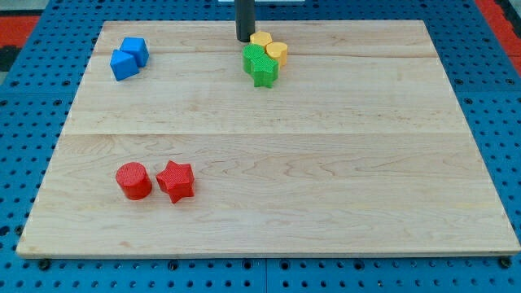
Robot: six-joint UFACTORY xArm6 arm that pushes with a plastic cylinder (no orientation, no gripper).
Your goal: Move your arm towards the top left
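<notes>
Dark rod, my tip (244,39) just beside yellow block (260,40)

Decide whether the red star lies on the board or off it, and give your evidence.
On the board. The red star sits at the wooden board's lower left beside the red cylinder, with wood showing on all its sides.

Pale, matt wooden board (326,163) with visible grain lies on blue perforated base (24,163).
</notes>
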